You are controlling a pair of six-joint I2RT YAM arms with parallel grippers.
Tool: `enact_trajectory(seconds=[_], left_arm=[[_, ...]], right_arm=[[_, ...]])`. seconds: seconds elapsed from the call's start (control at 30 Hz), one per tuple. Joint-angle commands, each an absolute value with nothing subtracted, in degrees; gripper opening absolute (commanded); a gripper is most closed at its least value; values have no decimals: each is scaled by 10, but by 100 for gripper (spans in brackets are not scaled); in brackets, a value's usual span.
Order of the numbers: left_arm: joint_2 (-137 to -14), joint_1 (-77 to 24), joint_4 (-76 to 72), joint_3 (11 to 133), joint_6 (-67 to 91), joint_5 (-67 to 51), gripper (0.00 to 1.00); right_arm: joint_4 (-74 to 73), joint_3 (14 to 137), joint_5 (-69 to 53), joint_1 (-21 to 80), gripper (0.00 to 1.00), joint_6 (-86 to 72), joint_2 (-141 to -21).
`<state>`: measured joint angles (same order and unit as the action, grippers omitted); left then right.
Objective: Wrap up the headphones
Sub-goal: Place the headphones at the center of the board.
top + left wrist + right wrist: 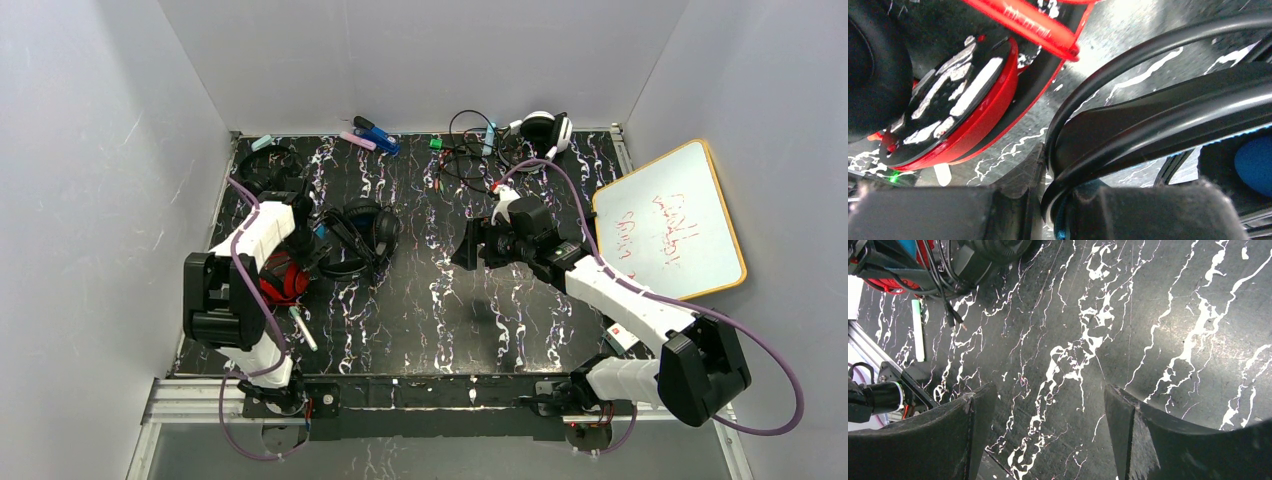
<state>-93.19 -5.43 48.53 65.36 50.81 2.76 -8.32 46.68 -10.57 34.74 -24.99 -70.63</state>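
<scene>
While left gripper [1048,200] pinches headband of black headphones [1158,120], glossy red pair [973,117] beside; right gripper [1043,440] spread.

Table [440,300]: black top, white marble-like veining, glossy; a pale glare lay across it in the right wrist view.
Left wall [90,150], back wall [430,50], right wall [790,90]: plain pale grey panels that closed the table in on three sides.
Aluminium rail [190,398]: ran along the near edge.
Whiteboard [668,222]: wood-coloured frame, faint red writing, set askew at the table's right edge.
</scene>
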Motion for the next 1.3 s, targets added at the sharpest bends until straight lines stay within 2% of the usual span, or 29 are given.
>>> enact_trajectory(seconds=[0.0,0.13,0.2,0.4,0.57,0.7,0.9,1.03,1.13,1.27], left_arm=[[-874,-61,503,638,484,-22,1],[-858,-62,520,624,483,-18,4],[-850,-62,519,612,478,-12,16],[-843,-62,527,633,477,18,60],[-848,-62,588,729,461,87,86],[-860,-37,619,803,429,146,91],[-935,49,552,898,404,91,95],[-1041,72,517,998,390,97,98],[-1122,88,478,1083,316,22,98],[-1174,88,390,1108,240,-15,98]], right_arm=[[-48,468,-115,348,86,-250,-711],[-44,466,-116,348,86,-251,-713],[-41,463,-118,348,86,-252,-713],[-42,466,-118,348,86,-252,-713],[-53,469,-104,347,86,-242,-703],[-54,471,-104,347,86,-240,-700],[-59,476,-112,347,86,-237,-701],[-72,484,-113,346,86,-229,-693],[-82,489,-113,346,86,-222,-685],[-75,480,-119,345,86,-225,-676]])
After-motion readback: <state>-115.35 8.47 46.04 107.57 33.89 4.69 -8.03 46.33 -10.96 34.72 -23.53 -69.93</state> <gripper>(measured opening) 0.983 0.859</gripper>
